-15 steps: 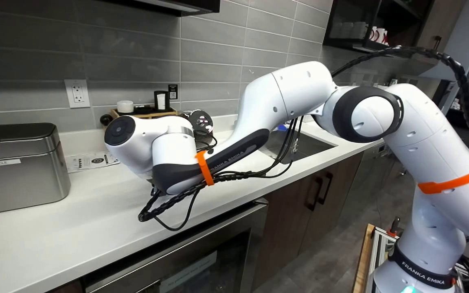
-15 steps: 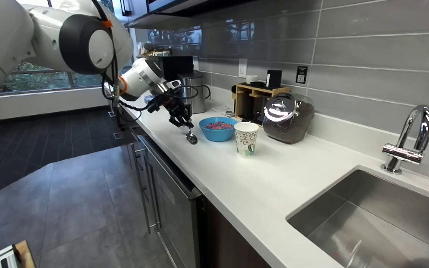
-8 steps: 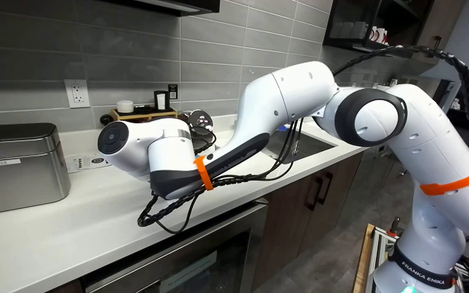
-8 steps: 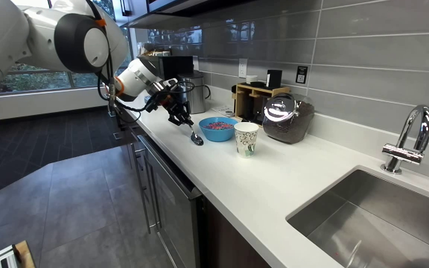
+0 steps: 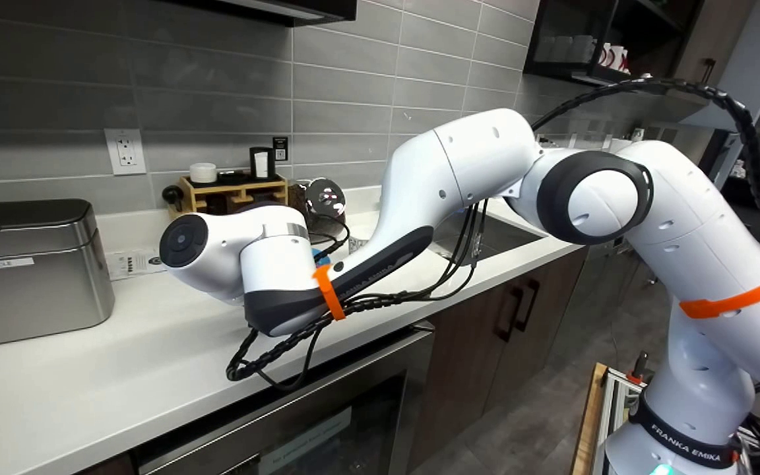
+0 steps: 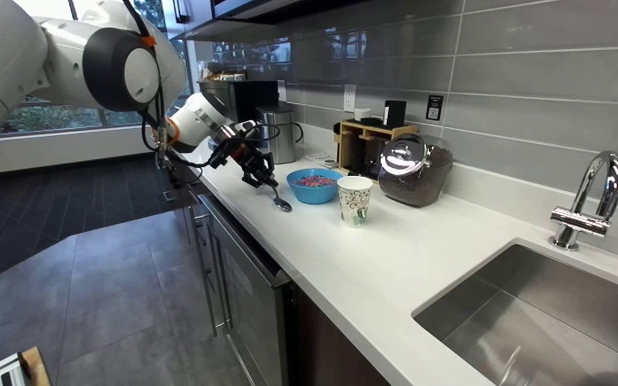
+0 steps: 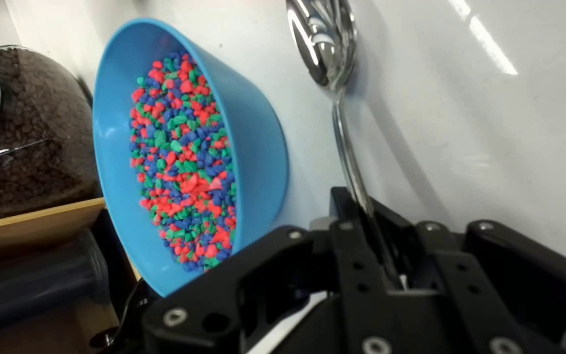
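Pincer [image 7: 369,211] is gripping metal spoon [image 7: 344,142], blue bowl [image 7: 259,147] sitting just beside the pincer, so any sideways swing is risking a knock and spill.

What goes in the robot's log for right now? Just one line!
gripper: closed on spoon | spoon: beside blue bowl, outside it | blue bowl: holds red, green, blue bits | paper cup: upright on counter

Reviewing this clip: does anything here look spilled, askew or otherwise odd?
Nothing stands out. The blue bowl stands upright with the colored bits inside and none visibly scattered around it; the patterned cup is upright; the gripper is closed on the spoon, which slants down toward the counter.
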